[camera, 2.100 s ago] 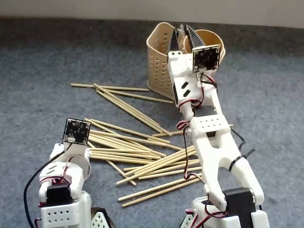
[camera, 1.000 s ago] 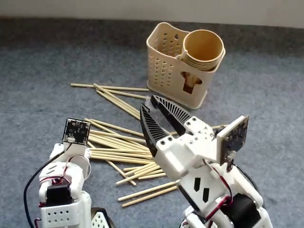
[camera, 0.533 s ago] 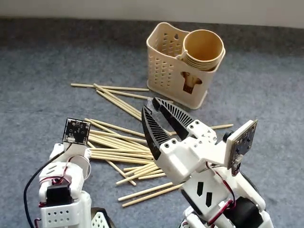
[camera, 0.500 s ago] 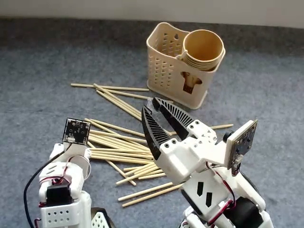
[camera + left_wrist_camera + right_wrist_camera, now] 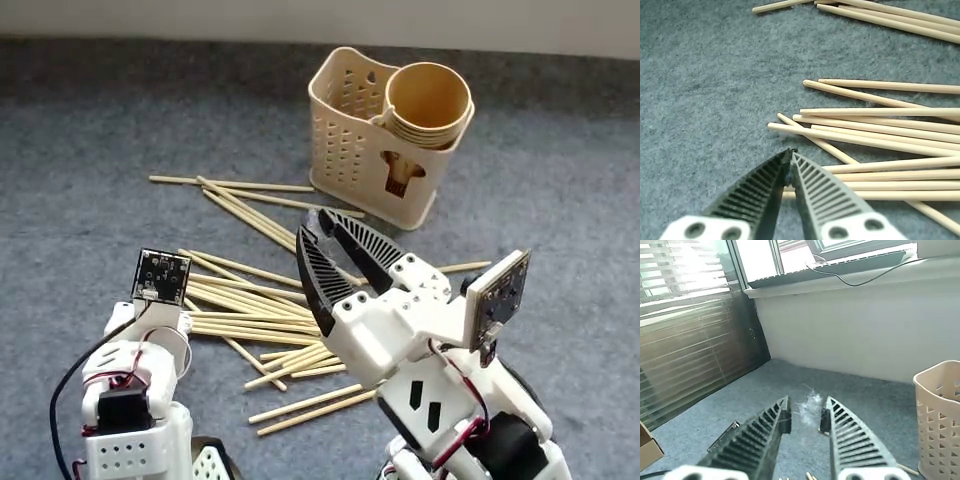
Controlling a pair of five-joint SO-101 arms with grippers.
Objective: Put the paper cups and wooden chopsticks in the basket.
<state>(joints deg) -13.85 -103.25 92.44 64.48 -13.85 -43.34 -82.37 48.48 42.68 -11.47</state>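
Observation:
Paper cups (image 5: 428, 100) sit stacked inside the cream perforated basket (image 5: 352, 140) at the back of the carpet. Many wooden chopsticks (image 5: 262, 300) lie scattered on the carpet between the basket and the arms. My right gripper (image 5: 312, 226) is raised above the chopstick pile, short of the basket, part open, with a wisp of clear plastic film between its fingertips. The basket (image 5: 939, 425) stands beyond it. My left gripper (image 5: 791, 152) is shut and empty, its tips low over the carpet at the ends of several chopsticks (image 5: 880, 130). The left arm (image 5: 150, 340) sits at the near left.
Grey carpet (image 5: 90, 120) covers the whole surface, with bare room left of the pile and right of the basket. A white wall (image 5: 850, 325) and window blinds (image 5: 685, 340) lie behind.
The right arm pulled back from over the basket and now holds its part-open gripper raised above the chopsticks, shifting slightly in the last half second. The left arm has stayed still.

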